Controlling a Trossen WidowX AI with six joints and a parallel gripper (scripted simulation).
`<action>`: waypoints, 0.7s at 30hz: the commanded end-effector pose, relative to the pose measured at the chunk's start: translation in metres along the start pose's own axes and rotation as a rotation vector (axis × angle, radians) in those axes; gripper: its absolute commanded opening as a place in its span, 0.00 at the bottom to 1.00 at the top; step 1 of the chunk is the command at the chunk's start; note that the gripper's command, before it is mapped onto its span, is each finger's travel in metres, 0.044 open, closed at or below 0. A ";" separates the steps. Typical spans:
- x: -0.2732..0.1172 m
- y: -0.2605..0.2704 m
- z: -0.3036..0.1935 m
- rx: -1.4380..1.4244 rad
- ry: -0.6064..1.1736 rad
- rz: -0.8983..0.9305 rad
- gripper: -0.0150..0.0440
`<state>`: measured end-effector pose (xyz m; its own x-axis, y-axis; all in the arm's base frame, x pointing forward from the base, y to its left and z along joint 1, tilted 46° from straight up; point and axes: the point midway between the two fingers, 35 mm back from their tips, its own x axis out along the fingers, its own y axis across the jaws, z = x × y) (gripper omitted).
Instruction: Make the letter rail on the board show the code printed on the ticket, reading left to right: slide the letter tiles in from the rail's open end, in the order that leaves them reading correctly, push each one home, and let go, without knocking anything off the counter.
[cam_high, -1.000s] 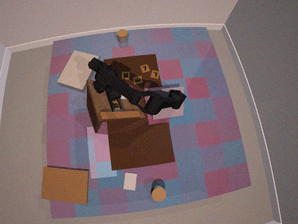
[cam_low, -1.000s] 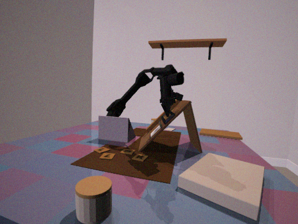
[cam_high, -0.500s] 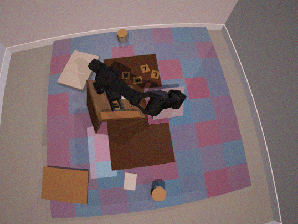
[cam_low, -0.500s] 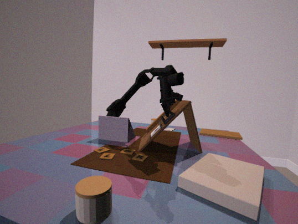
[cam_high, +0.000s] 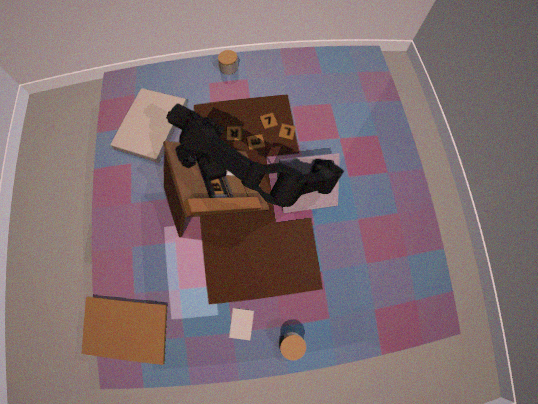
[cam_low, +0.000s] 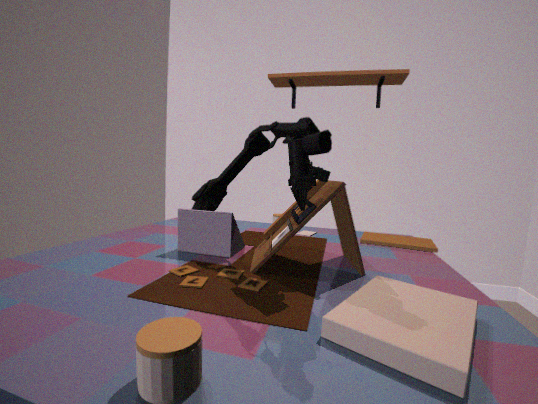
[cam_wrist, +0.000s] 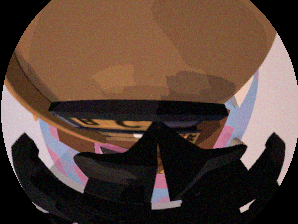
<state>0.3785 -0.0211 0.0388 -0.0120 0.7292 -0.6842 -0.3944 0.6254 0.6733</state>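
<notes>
The slanted wooden board (cam_high: 225, 204) (cam_low: 327, 192) (cam_wrist: 110, 45) carries a dark letter rail (cam_low: 310, 206) (cam_wrist: 105, 108). Two tiles sit side by side in its left part: one with a partly hidden letter (cam_wrist: 88, 122) and a C tile (cam_wrist: 124, 124). My gripper (cam_low: 303, 206) (cam_wrist: 156, 124) is shut and empty, its tips at the rail just right of the C tile; contact cannot be told. In the top view the arm hides the tips. The ticket (cam_low: 281, 236) is on the board below the rail, its print unreadable. Loose tiles lie on the brown mat: an R (cam_high: 234, 133) (cam_low: 253, 283), another tile (cam_high: 255, 141) and two like L or 7 (cam_high: 268, 120) (cam_high: 287, 131).
A cream slab (cam_high: 145, 125) (cam_low: 400, 320) lies beside the board. A pale wedge block (cam_low: 205, 232) stands near the arm's base. Two round canisters (cam_high: 228, 61) (cam_high: 293, 346), an orange-brown panel (cam_high: 125, 330) and a small white card (cam_high: 241, 324) lie farther out. A shelf (cam_low: 340, 78) hangs on the wall.
</notes>
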 end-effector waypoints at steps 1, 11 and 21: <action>0.002 0.004 0.000 0.006 0.002 0.009 0.25; -0.011 0.000 -0.009 0.006 0.002 0.009 0.25; -0.023 0.000 -0.020 0.007 0.003 0.008 0.25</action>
<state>0.3648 -0.0401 0.0473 -0.0120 0.7358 -0.6771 -0.3848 0.6216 0.6823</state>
